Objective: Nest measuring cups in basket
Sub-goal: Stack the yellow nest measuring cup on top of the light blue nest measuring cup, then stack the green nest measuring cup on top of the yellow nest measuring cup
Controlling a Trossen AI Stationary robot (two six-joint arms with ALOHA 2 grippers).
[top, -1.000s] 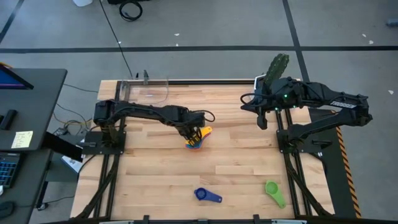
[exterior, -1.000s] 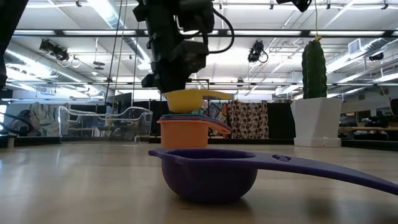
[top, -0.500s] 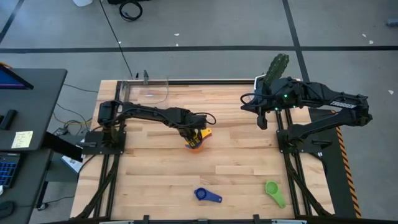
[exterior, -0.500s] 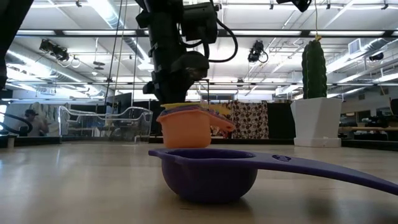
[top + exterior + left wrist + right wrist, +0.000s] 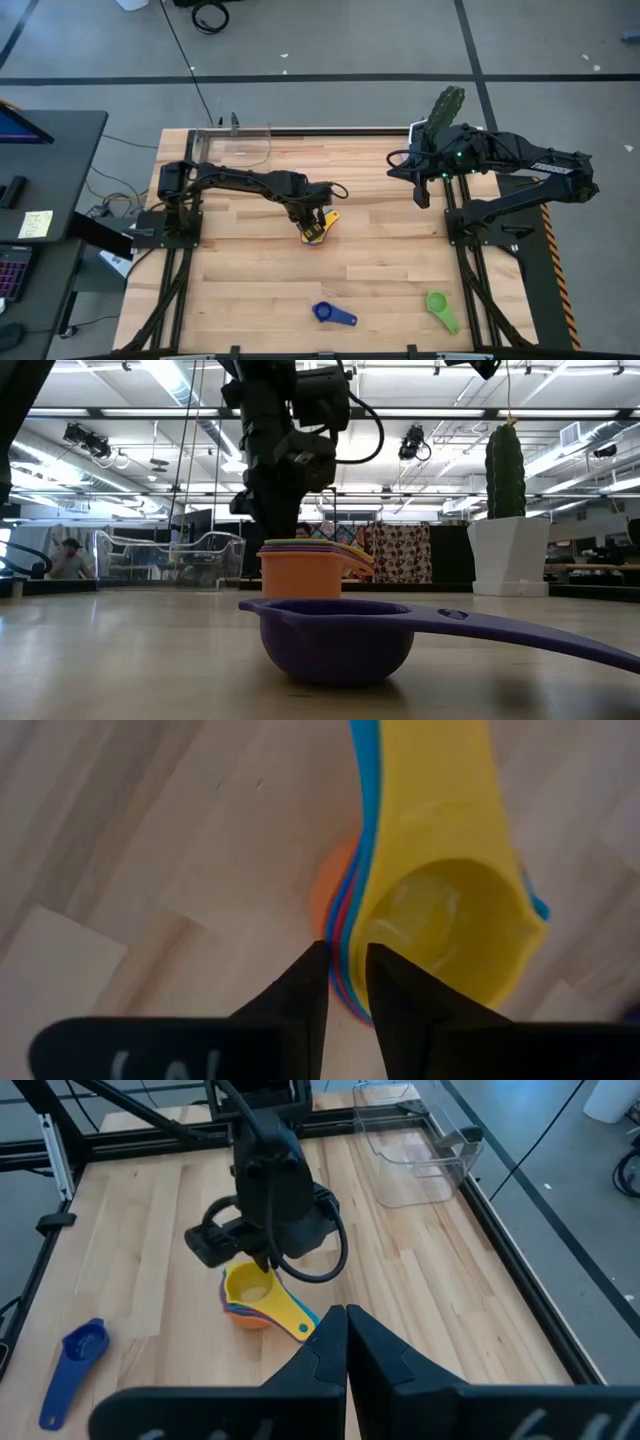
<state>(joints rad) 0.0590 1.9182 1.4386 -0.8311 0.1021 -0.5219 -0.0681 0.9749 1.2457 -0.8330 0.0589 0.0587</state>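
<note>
Table (image 5: 380, 270): one nested cup stack (image 5: 316, 231), two loose cups.

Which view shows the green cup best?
The high view: the green cup lies alone near the table's front right corner, handle pointing toward the edge, fully visible. The low view, left wrist view and right wrist view do not show it; they show the stacked cups instead.
</note>
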